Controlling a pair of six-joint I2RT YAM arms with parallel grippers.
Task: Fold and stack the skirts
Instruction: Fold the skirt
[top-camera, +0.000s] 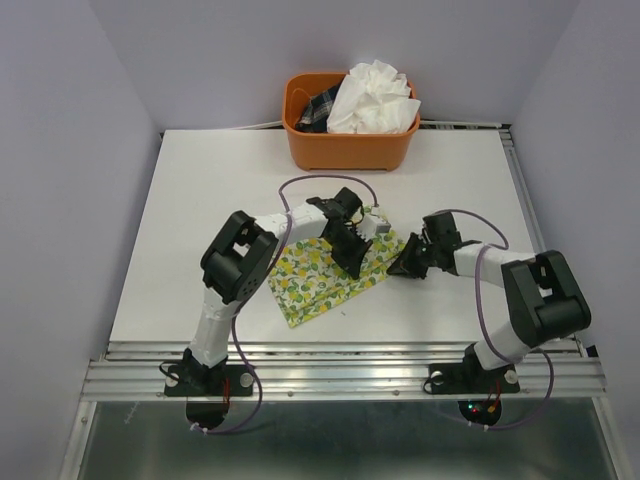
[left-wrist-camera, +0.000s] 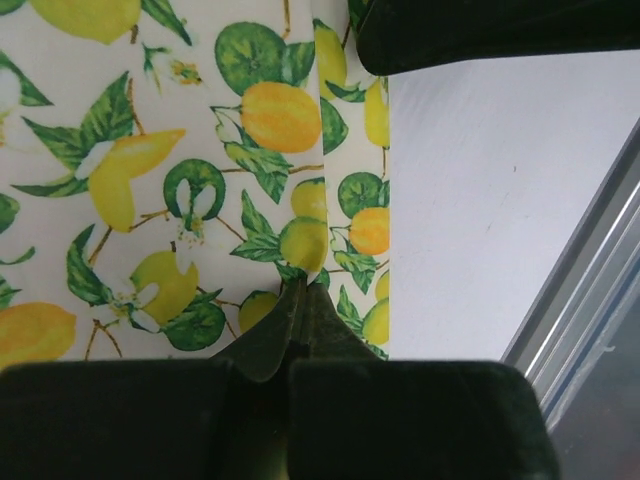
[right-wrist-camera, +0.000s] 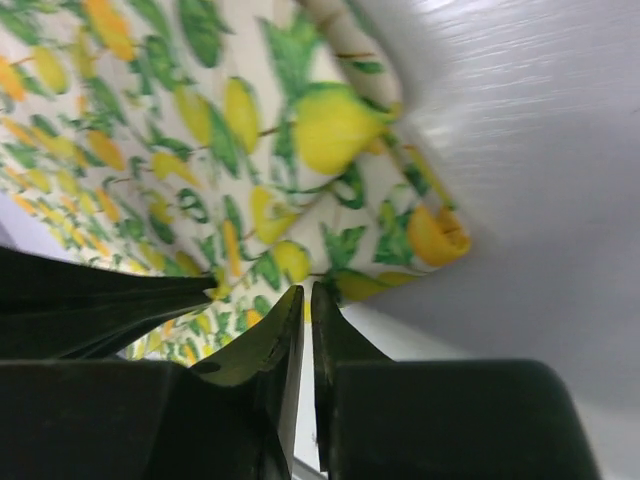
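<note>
The lemon-print skirt (top-camera: 318, 276) lies on the white table (top-camera: 220, 200) between the two arms. My left gripper (top-camera: 356, 264) rests on its right part. In the left wrist view the left gripper (left-wrist-camera: 297, 290) is shut, its tips pinching a ridge of the lemon-print skirt (left-wrist-camera: 150, 180) near its right edge. My right gripper (top-camera: 398, 266) is at the skirt's right edge. In the right wrist view the right gripper (right-wrist-camera: 307, 292) has its jaws almost together on the hem of the lemon-print skirt (right-wrist-camera: 250, 150). The plain white crinkly skirt (top-camera: 375, 98) lies in the orange basket (top-camera: 345, 148).
The orange basket stands at the table's back middle and also holds a dark plaid cloth (top-camera: 318, 108). A metal rail (top-camera: 340, 352) runs along the table's near edge. The right gripper's dark body (left-wrist-camera: 480, 30) shows in the left wrist view.
</note>
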